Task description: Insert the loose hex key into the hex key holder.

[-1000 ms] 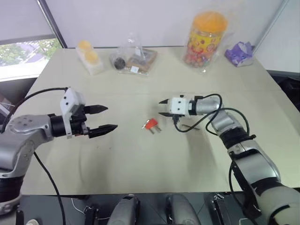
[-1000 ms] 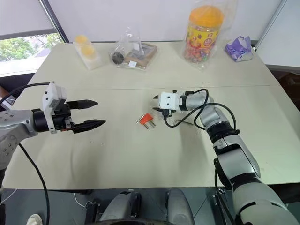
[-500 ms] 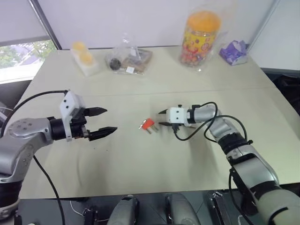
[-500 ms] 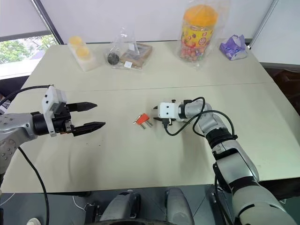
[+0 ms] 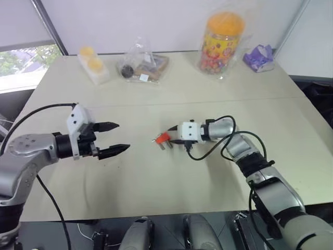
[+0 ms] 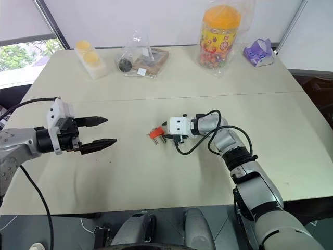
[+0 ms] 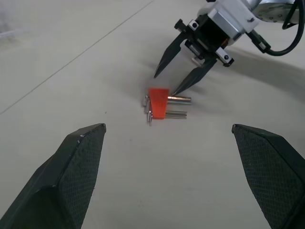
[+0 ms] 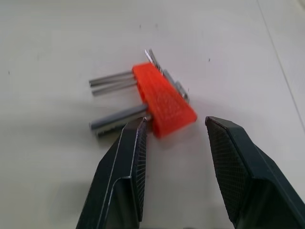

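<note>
The hex key holder [image 5: 163,137] is a small red block lying flat mid-table, with short grey keys sticking out of it. My right gripper [image 5: 171,135] is low over the table, right next to the holder, and only partly open. In the right wrist view one corner of the holder [image 8: 164,99] lies between the fingers [image 8: 128,167], and that finger's tip rests against a protruding key. My left gripper [image 5: 122,136] hovers to the left of the holder, wide open and empty, pointing at the holder [image 7: 157,101]. The loose hex key is out of view.
Along the far side of the table [image 5: 156,177] stand an orange-lidded candy jar [image 5: 223,39], a clear bag of small items [image 5: 143,66], a pack of yellow cups [image 5: 92,63] and a purple wrapper [image 5: 258,57]. A black cable [image 5: 208,151] loops from my right wrist.
My right gripper has moved left and down until its tips reached the red holder. The left gripper has stayed where it was. The camera view has shifted a little.
</note>
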Robot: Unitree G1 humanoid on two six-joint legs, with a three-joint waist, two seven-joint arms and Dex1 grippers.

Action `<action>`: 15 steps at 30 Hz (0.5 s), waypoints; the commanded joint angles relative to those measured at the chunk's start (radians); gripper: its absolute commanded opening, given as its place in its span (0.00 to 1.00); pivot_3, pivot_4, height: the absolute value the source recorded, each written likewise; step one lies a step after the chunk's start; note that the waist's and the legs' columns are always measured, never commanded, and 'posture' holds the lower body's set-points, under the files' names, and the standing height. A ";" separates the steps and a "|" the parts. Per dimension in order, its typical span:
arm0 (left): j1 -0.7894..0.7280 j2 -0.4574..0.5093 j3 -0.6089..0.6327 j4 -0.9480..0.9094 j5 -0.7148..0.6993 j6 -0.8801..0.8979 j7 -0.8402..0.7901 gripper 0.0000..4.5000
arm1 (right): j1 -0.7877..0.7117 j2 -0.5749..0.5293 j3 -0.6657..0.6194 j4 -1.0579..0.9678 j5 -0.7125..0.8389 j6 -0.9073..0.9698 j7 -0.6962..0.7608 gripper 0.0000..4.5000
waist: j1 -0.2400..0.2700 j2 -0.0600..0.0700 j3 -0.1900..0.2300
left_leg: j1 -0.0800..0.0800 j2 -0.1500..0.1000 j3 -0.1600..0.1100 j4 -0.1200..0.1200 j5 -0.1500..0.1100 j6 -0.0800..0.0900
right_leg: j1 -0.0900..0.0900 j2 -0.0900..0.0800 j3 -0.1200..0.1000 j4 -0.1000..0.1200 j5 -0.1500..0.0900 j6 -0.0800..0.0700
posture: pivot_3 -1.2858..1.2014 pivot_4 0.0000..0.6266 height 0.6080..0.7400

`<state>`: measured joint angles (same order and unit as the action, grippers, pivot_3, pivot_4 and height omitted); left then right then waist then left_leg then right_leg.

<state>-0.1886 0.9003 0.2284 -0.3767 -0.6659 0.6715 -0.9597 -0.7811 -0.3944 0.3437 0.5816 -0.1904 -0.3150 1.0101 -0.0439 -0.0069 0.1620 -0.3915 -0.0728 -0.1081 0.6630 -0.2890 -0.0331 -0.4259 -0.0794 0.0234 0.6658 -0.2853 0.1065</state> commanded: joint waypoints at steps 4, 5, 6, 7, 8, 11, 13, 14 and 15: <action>0.012 0.008 0.049 -0.043 -0.016 -0.008 0.008 0.98 | -0.003 0.021 0.007 -0.039 0.016 0.020 0.010 0.45 | 0.000 0.000 0.000 | 0.000 0.000 0.000 0.000 0.000 0.000 | 0.000 0.000 0.000 0.000 0.000 0.000 | 0.52 0.24 1.00; 0.011 0.007 0.049 -0.042 -0.016 -0.008 0.010 0.98 | -0.004 0.021 0.010 -0.034 0.015 0.023 0.015 0.45 | 0.000 0.000 0.000 | 0.000 0.000 0.000 0.000 0.000 0.000 | 0.000 0.000 0.000 0.000 0.000 0.000 | 0.52 0.24 1.00; 0.009 0.005 0.049 -0.041 -0.015 -0.008 0.012 0.98 | -0.005 0.020 0.014 -0.030 0.010 0.020 0.016 0.45 | 0.001 0.000 0.000 | 0.000 0.000 0.000 0.000 0.000 0.000 | 0.000 0.000 0.000 0.000 0.000 0.000 | 0.52 0.24 1.00; 0.009 0.004 0.049 -0.042 -0.016 -0.008 0.013 0.98 | -0.007 0.017 0.016 -0.026 0.005 0.011 0.017 0.45 | 0.001 0.000 0.000 | 0.000 0.000 0.000 0.000 0.000 0.000 | 0.000 0.000 0.000 0.000 0.000 0.000 | 0.52 0.24 1.00; 0.009 0.004 0.049 -0.044 -0.016 -0.008 0.014 0.98 | -0.008 0.014 0.016 -0.025 0.004 0.007 0.018 0.45 | 0.001 0.000 0.000 | 0.000 0.000 0.000 0.000 0.000 0.000 | 0.000 0.000 0.000 0.000 0.000 0.000 | 0.52 0.24 1.00; 0.010 0.001 0.046 -0.045 -0.015 -0.010 0.016 0.98 | -0.024 0.002 -0.004 -0.022 0.015 0.011 0.019 0.45 | 0.001 0.000 0.000 | 0.000 0.000 0.000 0.000 0.000 0.000 | 0.000 0.000 0.000 0.000 0.000 0.000 | 0.52 0.24 1.00; 0.011 -0.001 0.042 -0.045 -0.013 -0.011 0.017 0.98 | -0.035 -0.011 -0.014 -0.026 0.021 0.016 0.024 0.45 | 0.001 0.000 0.000 | 0.000 0.000 0.000 0.000 0.000 0.000 | 0.000 0.000 0.000 0.000 0.000 0.000 | 0.52 0.24 1.00; 0.010 -0.002 0.040 -0.046 -0.012 -0.011 0.017 0.98 | -0.040 -0.017 -0.020 -0.028 0.023 0.018 0.024 0.45 | 0.001 0.000 0.000 | 0.000 0.000 0.000 0.000 0.000 0.000 | 0.000 0.000 0.000 0.000 0.000 0.000 | 0.52 0.24 1.00; 0.009 -0.002 0.039 -0.045 -0.012 -0.012 0.017 0.98 | -0.045 -0.022 -0.027 -0.032 0.030 0.026 0.024 0.45 | 0.001 0.000 0.000 | 0.000 0.000 0.000 0.000 0.000 0.000 | 0.000 0.000 0.000 0.000 0.000 0.000 | 0.52 0.24 1.00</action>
<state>-0.1712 0.8963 0.2454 -0.3959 -0.6670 0.6715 -0.9445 -0.7948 -0.4078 0.3498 0.5807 -0.1894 -0.2907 1.0314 -0.0428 -0.0069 0.1620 -0.3915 -0.0729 -0.1081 0.6631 -0.2890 -0.0331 -0.4258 -0.0796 0.0234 0.6657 -0.2853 0.1065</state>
